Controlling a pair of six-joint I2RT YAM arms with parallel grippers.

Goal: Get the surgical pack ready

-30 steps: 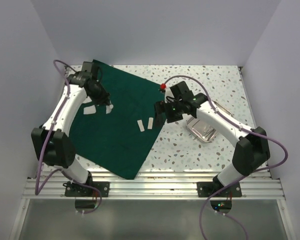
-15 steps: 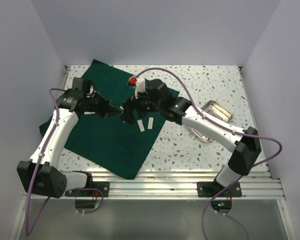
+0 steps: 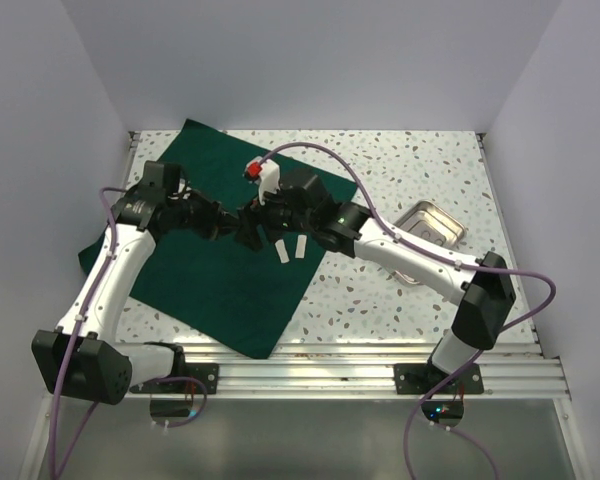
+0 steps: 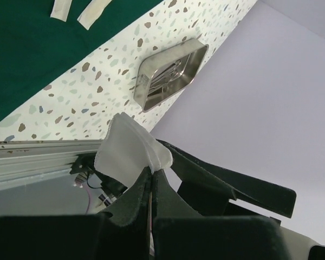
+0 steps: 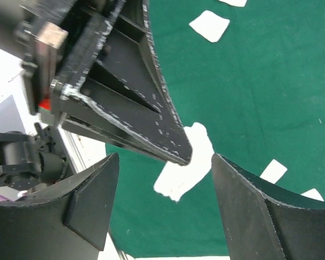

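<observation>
The surgical pack's dark green cloth point(image 3: 215, 265) lies spread flat on the left of the table. My left gripper point(image 3: 240, 228) hovers over its middle, shut on a small white pad point(image 4: 131, 149) that sticks out past the fingertips. My right gripper point(image 3: 254, 222) faces it tip to tip, open, its fingers point(image 5: 92, 195) on either side of the left gripper's tip and the white pad point(image 5: 187, 162) without touching them. Two white strips point(image 3: 291, 250) lie on the cloth's right edge. The steel tray point(image 3: 428, 226), with instruments point(image 4: 168, 73) in it, stands on the right.
Another white pad point(image 5: 209, 25) lies on the cloth farther back. The speckled table point(image 3: 400, 160) is walled on three sides. An aluminium rail point(image 3: 310, 370) runs along the near edge by the arm bases.
My left arm has swung from the cloth's left part to its middle, carrying the white pad. My right arm has come from beside the tray leftward over the cloth to meet it.
</observation>
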